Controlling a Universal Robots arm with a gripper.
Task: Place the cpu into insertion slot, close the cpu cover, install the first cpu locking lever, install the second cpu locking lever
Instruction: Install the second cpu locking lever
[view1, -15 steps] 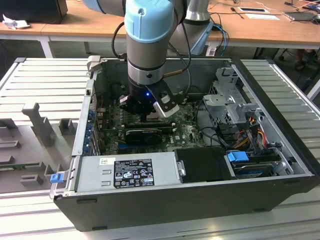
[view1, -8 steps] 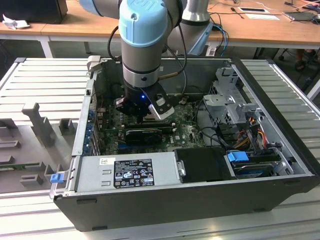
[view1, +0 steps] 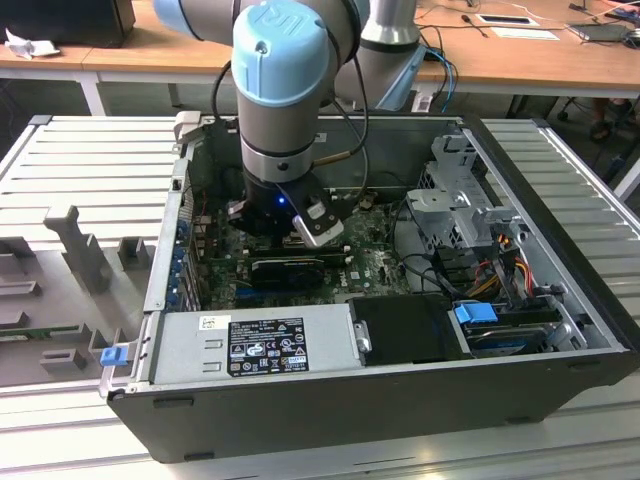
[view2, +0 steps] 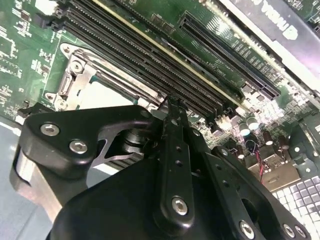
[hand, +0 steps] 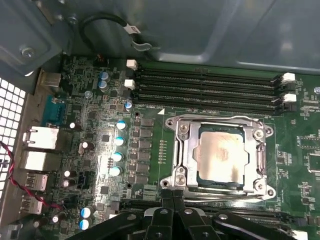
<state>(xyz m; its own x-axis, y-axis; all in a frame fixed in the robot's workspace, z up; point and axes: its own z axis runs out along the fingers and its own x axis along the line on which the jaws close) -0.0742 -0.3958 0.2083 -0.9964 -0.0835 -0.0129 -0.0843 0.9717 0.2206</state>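
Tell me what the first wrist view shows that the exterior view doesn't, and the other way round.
The first wrist view alone gives the cpu seated in the insertion slot, the cpu cover closed around it, and the memory slots. The exterior view alone gives the grey power supply, the drive cage and the blue-capped arm. Both share the green motherboard.

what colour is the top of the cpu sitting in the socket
Pale silvery beige with a faint coppery tint; the cpu shows best in the first wrist view.

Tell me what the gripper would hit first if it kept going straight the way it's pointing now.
Probably the motherboard right beside the insertion slot. In both wrist views the gripper points down at the edge of the cpu cover, where the cpu already sits. Depth is unclear, so the cover's rim might come first.
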